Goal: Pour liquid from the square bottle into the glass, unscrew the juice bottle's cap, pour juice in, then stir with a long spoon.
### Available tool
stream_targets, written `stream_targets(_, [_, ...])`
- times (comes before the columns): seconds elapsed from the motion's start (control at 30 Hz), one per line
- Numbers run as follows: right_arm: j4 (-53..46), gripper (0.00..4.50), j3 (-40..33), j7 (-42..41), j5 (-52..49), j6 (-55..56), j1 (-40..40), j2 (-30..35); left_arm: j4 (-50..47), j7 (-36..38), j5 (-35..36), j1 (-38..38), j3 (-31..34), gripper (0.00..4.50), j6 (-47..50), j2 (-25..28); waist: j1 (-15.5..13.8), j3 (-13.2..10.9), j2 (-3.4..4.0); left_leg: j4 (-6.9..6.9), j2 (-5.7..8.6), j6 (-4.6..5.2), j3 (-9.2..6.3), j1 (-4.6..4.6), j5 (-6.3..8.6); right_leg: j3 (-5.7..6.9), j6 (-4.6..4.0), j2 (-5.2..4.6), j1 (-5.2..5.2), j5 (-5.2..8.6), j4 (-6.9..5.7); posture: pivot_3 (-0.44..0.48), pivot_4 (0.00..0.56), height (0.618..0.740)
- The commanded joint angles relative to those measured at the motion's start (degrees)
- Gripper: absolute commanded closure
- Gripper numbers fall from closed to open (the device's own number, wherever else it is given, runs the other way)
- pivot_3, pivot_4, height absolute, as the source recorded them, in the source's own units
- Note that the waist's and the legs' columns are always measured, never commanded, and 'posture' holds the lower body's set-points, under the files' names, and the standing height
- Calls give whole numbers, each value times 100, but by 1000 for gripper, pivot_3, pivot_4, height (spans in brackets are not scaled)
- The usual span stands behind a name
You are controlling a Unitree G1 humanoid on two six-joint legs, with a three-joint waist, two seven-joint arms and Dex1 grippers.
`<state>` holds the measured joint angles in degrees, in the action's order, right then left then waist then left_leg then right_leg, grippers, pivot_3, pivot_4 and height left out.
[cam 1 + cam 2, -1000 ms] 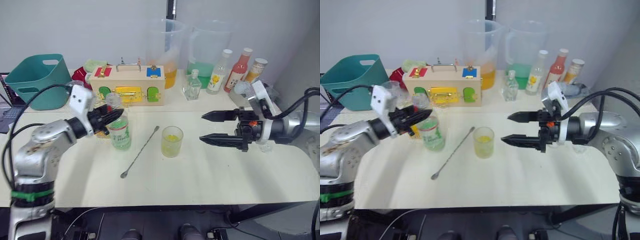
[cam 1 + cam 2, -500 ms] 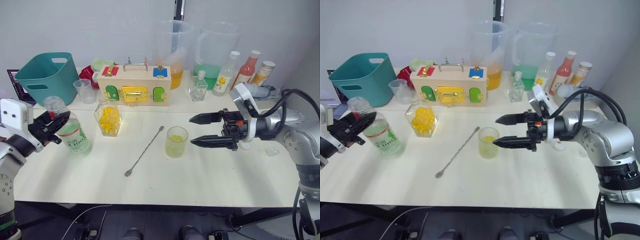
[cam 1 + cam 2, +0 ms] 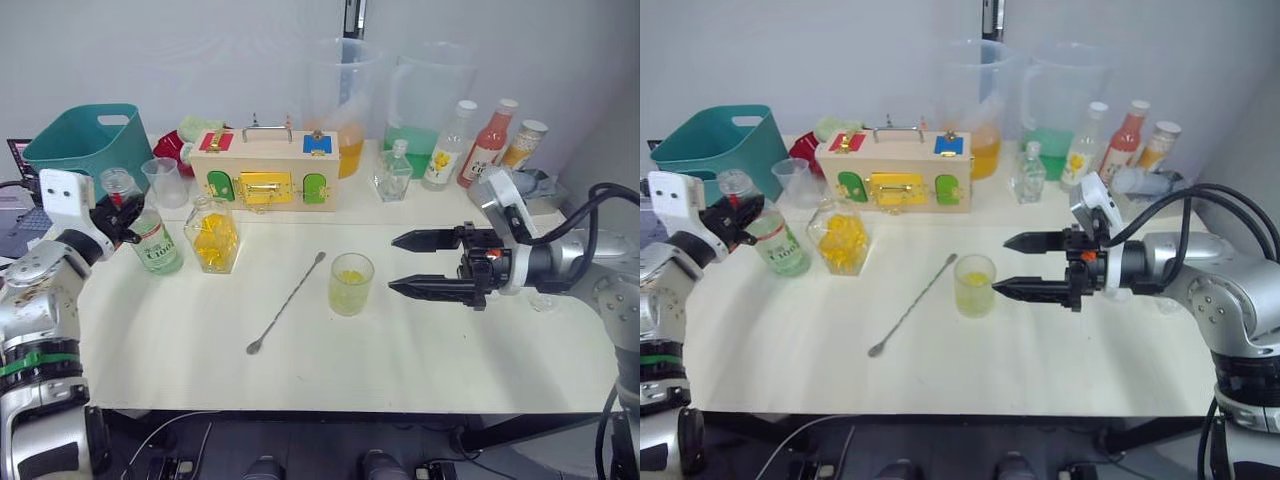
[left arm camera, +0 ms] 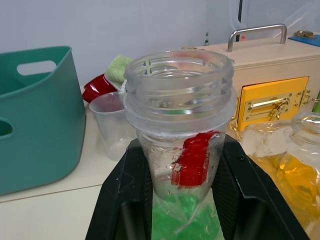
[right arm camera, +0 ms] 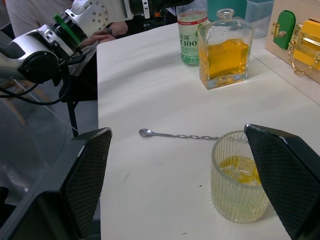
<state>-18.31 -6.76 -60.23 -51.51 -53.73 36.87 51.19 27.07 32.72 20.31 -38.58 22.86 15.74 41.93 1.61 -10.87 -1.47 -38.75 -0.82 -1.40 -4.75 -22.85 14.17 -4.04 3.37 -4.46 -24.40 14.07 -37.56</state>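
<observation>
My left gripper (image 3: 125, 212) is shut on the neck of the juice bottle (image 3: 155, 245), which holds pale green juice (image 4: 185, 222). The bottle is at the table's left, beside the square bottle (image 3: 213, 235) of yellow-orange liquid. The bottle's threaded mouth (image 4: 178, 75) is open and the cap is out of view. The glass (image 3: 351, 284) stands mid-table with a little yellow liquid (image 5: 239, 170) in it. The long spoon (image 3: 287, 303) lies flat just left of it. My right gripper (image 3: 392, 264) hangs open, its tips pointing at the glass from the right and apart from it.
A teal basket (image 3: 85, 155), a plastic cup (image 3: 160, 180) and a wooden latch box (image 3: 265, 175) line the back left. Two big pitchers (image 3: 335, 100), a small clear bottle (image 3: 392, 172) and three bottles (image 3: 485, 145) stand at the back right.
The camera view has shifted. My left gripper has carried the juice bottle from in front of the square bottle out to the left, now standing more upright beside it. The right gripper stays open.
</observation>
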Motion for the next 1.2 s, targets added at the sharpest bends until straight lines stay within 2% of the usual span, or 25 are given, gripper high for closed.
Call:
stream_targets(0.03, [-214, 0, -293, 83, -157, -47, -17, 132, 420, 54, -33, -230, 82, 3434, -407, 76, 13, 0, 0, 0, 0, 0, 0, 0, 0, 0, 0, 0, 0, 0, -1, 0, 150, 740])
stream_targets(0.23, [-231, 0, -345, 160, -193, -50, -34, 177, 896, -34, -102, -203, 86, 3434, -680, 104, 26, 0, 0, -2, 0, 0, -1, 16, 0, 0, 0, 0, 12, 0, -4, 0, 150, 740])
stream_targets(0.3, [-221, 0, -329, 173, -183, -30, -29, 179, 796, -24, -22, -161, 142, 2414, -686, 92, 49, 0, 0, -1, 0, 0, -1, 18, 0, -1, 0, 0, 12, 0, -6, 0, 150, 740])
stream_targets(0.53, [-111, 0, -236, 194, -75, 97, 68, 78, 95, 75, 294, -136, 382, 109, -893, 22, 78, 0, 0, -1, 0, 0, -2, 10, 0, 0, 0, 0, 6, 0, -10, 0, 150, 740])
stream_targets(0.67, [6, 0, -169, 200, 109, 240, 110, 34, -367, 217, 608, -233, 643, 47, -1235, 25, 70, 1, -1, -3, 1, 0, -3, 4, 0, 0, 0, -3, 4, 0, -6, 0, 150, 740])
stream_targets(0.87, [99, 0, -139, 122, 228, 338, 177, -21, -881, 455, 1051, -530, 704, 47, -981, 158, 71, 1, -1, -2, 1, 0, -3, 5, 0, 0, 0, -3, 5, 0, -5, 0, 150, 740])
stream_targets(1.0, [150, 0, -115, 63, 283, 400, 202, -27, -1340, 747, 1266, -664, 535, 47, -656, 294, 78, 0, -2, -2, 1, 0, -4, 1, 0, 1, 0, -1, 4, 0, -2, 0, 150, 740])
stream_targets(1.1, [186, 0, -140, -11, 310, 440, 181, 12, -1998, 1356, 1092, -429, 11, 47, -612, 543, 82, 0, -1, 0, 1, 0, -3, 3, 0, 0, 0, -1, 4, 0, -2, 0, 150, 740])
stream_targets(1.2, [202, 0, -189, -81, 341, 480, 125, 70, -2473, 1732, 1369, -312, -251, 47, -129, 692, 80, 0, -1, 1, 0, 0, -2, 5, 0, 0, 0, 0, 6, 0, -1, 0, 150, 740])
